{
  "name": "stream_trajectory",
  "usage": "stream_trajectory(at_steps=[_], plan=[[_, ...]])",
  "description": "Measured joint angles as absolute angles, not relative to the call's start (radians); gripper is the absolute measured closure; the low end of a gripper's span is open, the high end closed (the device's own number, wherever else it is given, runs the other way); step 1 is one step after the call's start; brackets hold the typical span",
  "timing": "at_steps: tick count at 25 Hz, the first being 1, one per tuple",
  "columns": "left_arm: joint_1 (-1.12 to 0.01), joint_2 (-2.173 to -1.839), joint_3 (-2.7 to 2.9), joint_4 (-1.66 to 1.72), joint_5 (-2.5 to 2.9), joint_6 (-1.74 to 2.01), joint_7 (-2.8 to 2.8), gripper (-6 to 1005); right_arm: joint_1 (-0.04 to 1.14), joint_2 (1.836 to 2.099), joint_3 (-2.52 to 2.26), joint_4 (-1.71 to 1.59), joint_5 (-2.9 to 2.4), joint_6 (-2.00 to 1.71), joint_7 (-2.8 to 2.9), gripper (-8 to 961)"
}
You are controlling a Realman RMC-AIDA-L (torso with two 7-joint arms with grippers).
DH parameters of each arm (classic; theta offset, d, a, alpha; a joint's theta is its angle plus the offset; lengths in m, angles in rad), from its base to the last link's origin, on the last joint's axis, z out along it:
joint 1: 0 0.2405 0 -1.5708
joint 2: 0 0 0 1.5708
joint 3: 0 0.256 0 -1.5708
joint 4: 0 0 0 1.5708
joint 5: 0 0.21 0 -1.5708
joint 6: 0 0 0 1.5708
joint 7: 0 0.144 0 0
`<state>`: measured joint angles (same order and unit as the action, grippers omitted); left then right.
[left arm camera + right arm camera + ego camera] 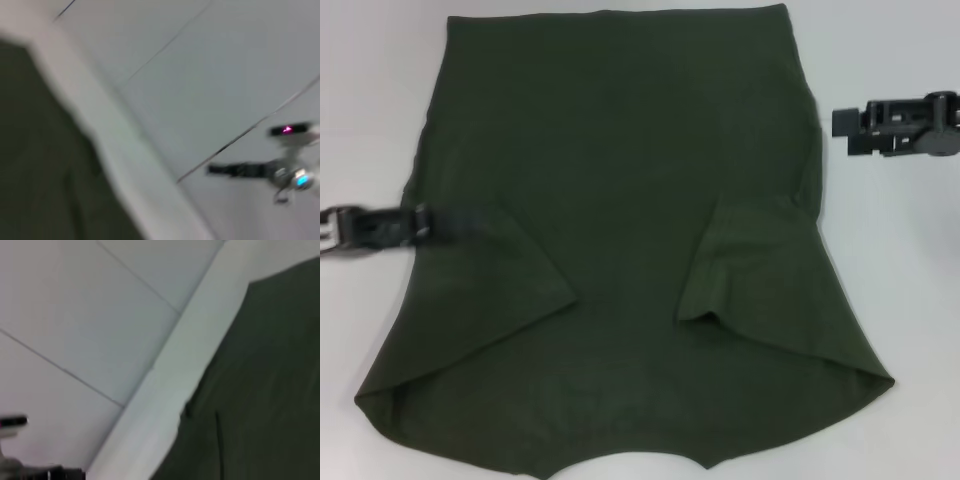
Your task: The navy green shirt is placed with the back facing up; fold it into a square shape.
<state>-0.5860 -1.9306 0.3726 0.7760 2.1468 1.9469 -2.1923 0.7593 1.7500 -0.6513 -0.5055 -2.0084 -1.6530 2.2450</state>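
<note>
The dark olive-green shirt [620, 180] lies flat on the white table [910, 300] with its plain back up. Both sleeves are folded inward onto the body: the left sleeve [510, 270] and the right sleeve [740, 260]. My left gripper [470, 222] reaches in from the left and hovers high over the shirt's left edge, by the folded left sleeve. My right gripper [842, 121] hovers over bare table just off the shirt's right edge, apart from the cloth. The shirt also shows in the left wrist view [40, 150] and in the right wrist view [260, 390].
The shirt covers most of the table, and its neckline is at the near end. Bare table strips run along both sides. The wrist views show the table's white edge [125, 165] and tiled floor [75, 315] beyond it.
</note>
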Motion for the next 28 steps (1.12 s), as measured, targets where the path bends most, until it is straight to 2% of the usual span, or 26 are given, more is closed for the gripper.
stream_trajectory(at_steps=[3, 9, 28], plan=[[-0.599, -1.907, 0.313, 0.803, 2.291, 1.978, -2.292, 139, 0.786, 1.747, -0.665, -0.514, -2.065, -1.675, 2.261, 31], [-0.618, -1.888, 0.282, 0.826, 2.504, 1.993, -2.386, 139, 0.824, 1.751, -0.718, -0.517, -2.121, -1.692, 2.281, 34], [-0.601, -1.903, 0.329, 0.762, 2.699, 1.833, -2.408, 138, 0.836, 1.772, -0.775, -0.505, -2.143, -1.657, 2.275, 41]])
